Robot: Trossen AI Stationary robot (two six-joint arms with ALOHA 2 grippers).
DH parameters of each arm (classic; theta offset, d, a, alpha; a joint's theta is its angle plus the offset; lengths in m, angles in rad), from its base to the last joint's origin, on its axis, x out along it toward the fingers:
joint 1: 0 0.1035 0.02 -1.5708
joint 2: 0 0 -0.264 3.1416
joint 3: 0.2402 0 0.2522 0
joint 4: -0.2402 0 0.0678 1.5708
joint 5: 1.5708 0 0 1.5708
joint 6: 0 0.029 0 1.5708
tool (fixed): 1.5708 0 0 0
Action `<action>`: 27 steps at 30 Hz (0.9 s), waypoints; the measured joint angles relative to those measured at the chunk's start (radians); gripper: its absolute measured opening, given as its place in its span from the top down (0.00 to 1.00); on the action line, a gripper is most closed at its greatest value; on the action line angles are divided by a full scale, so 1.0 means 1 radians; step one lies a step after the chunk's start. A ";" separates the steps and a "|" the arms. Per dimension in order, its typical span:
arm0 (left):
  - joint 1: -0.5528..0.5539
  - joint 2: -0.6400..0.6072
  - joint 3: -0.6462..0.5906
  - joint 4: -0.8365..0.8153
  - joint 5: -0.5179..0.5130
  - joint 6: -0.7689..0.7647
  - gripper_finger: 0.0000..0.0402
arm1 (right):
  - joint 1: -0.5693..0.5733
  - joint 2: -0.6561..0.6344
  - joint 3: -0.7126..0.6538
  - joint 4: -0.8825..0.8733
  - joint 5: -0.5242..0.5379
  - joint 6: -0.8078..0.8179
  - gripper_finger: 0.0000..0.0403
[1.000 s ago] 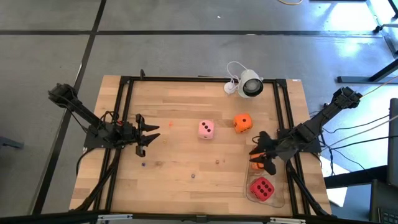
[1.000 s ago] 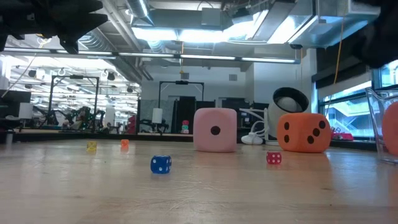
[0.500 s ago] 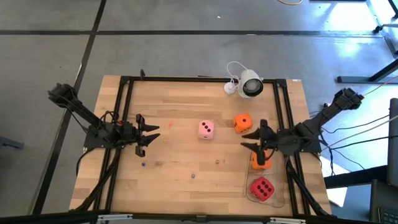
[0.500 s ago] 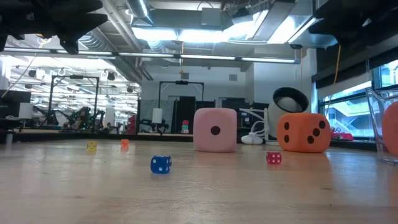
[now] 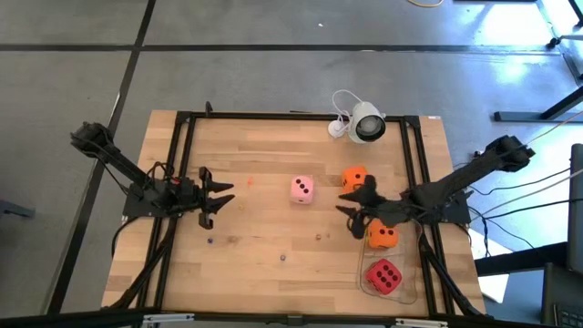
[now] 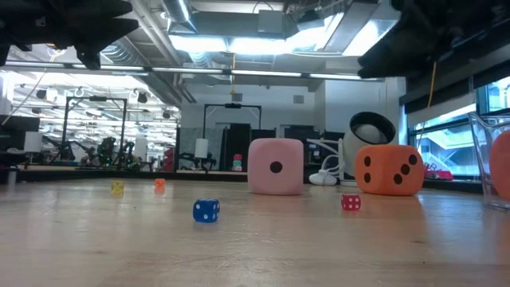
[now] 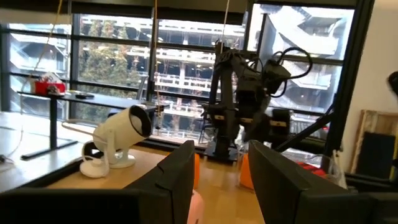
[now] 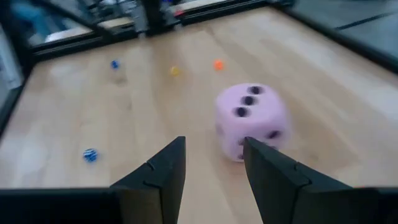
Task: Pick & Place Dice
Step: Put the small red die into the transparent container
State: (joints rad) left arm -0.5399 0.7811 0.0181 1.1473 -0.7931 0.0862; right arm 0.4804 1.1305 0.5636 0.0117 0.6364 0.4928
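A pale pink die (image 5: 302, 189) rests on the wooden table near its middle, also seen as the pink die (image 8: 249, 121) in the right wrist view. Right of it sits an orange die (image 5: 354, 176), partly under my right gripper (image 5: 347, 208). That gripper hovers open and empty, pointing toward the pink die, its fingers (image 8: 158, 174) short of it. A second orange die (image 5: 382, 235) and a red die (image 5: 383, 274) lie in the clear container (image 5: 412, 290) at the near right. My left gripper (image 5: 219, 196) waits open at the table's left.
A white round lamp (image 5: 368, 125) stands at the far edge. Tiny dice dot the table: a blue one (image 6: 205, 210), a red one (image 6: 351, 202), a yellow one (image 6: 117, 187) and an orange one (image 6: 159, 184). A black frame (image 5: 182, 164) lines the table's sides.
My right gripper has swung from above the container's far end toward the table's left and far side, toward the pink die, and has turned. Its finger gap looks unchanged. The orange die in the container, covered before, now shows.
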 joint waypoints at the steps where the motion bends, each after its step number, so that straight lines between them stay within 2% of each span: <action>1: 0.000 0.000 0.003 0.000 0.002 0.016 0.64 | -0.011 0.022 0.000 0.040 -0.034 -0.022 0.60; 5: 0.000 0.000 0.015 0.001 0.005 0.090 0.64 | -0.045 0.088 0.000 0.227 -0.114 -0.128 0.60; 8: 0.000 0.000 0.020 0.004 -0.051 0.124 0.64 | -0.069 0.109 0.001 0.350 -0.145 -0.189 0.60; 12: 0.005 0.000 0.021 0.042 -0.126 0.193 0.64 | -0.105 0.111 0.034 0.375 -0.214 -0.183 0.60; 17: 0.026 -0.001 0.023 0.107 -0.249 0.212 0.64 | -0.128 0.132 0.116 0.375 -0.359 -0.195 0.60; 22: 0.027 0.000 0.023 0.106 -0.255 0.177 0.64 | -0.156 0.228 0.257 0.280 -0.527 -0.220 0.60; 24: 0.026 0.000 0.023 0.093 -0.236 0.160 0.64 | -0.168 0.289 0.339 0.176 -0.573 -0.219 0.60; 27: 0.024 0.000 0.024 0.051 -0.151 0.142 0.64 | -0.185 0.386 0.479 -0.050 -0.610 -0.221 0.60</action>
State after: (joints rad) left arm -0.5157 0.7811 0.0425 1.1987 -0.9437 0.2286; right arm 0.2958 1.5165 1.0430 -0.0381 0.0261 0.2717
